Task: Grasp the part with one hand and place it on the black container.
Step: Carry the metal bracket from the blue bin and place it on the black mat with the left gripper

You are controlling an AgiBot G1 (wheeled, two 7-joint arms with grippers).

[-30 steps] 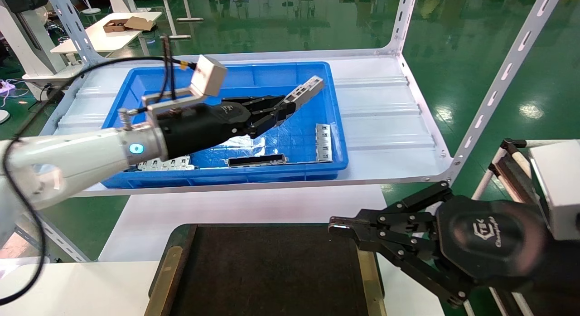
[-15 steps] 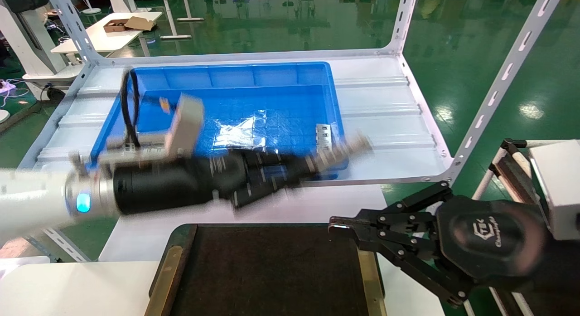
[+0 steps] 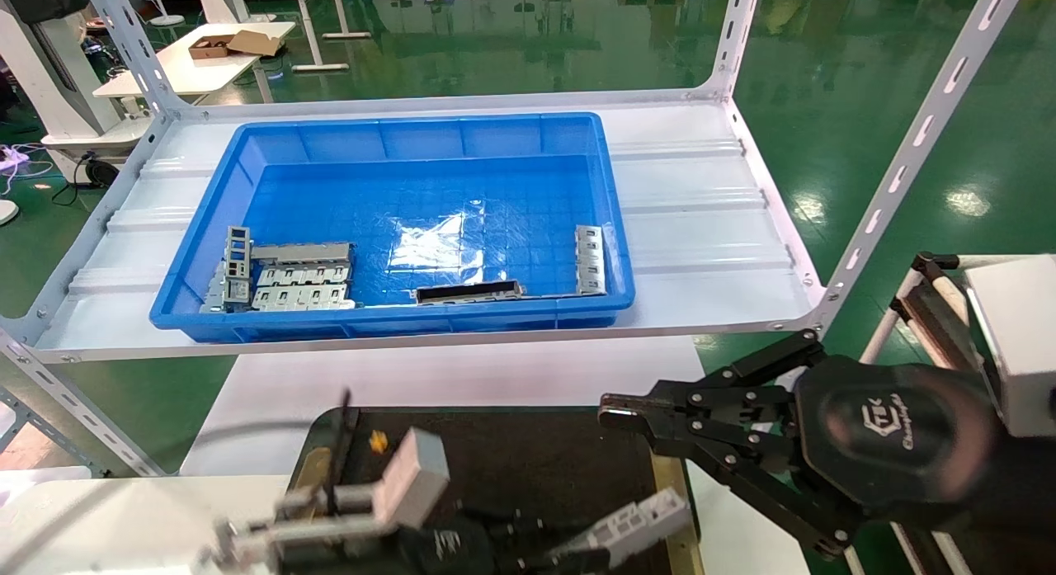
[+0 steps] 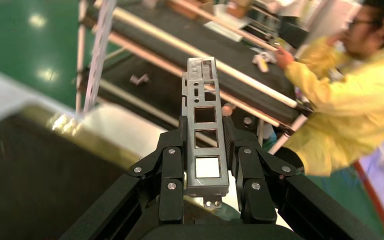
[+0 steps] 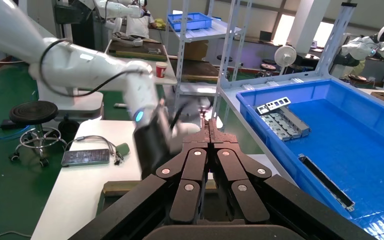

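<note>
My left gripper (image 3: pixel 569 552) is at the bottom of the head view, low over the near part of the black container (image 3: pixel 495 455). It is shut on the part (image 3: pixel 631 521), a slim silver ladder-like bracket that sticks out past the fingertips toward the tray's right brass rim (image 3: pixel 670 497). In the left wrist view the part (image 4: pixel 205 145) sits clamped between the two black fingers of my left gripper (image 4: pixel 205 131), with the tray (image 4: pixel 25 170) below. My right gripper (image 3: pixel 615 412) is shut and empty, parked beside the tray's far right corner; its own view shows it (image 5: pixel 209 125) closed.
The blue bin (image 3: pixel 615 228) on the white shelf holds several grey slotted plates (image 3: pixel 289 278), a dark bar (image 3: pixel 469 292) and another slotted plate (image 3: pixel 589 260). Slotted shelf uprights (image 3: pixel 895 179) stand to the right. A person in yellow (image 4: pixel 350 95) is beyond the tray.
My left arm has carried the part out of the blue bin, toward me and down, to just above the black container. The right arm has not moved.
</note>
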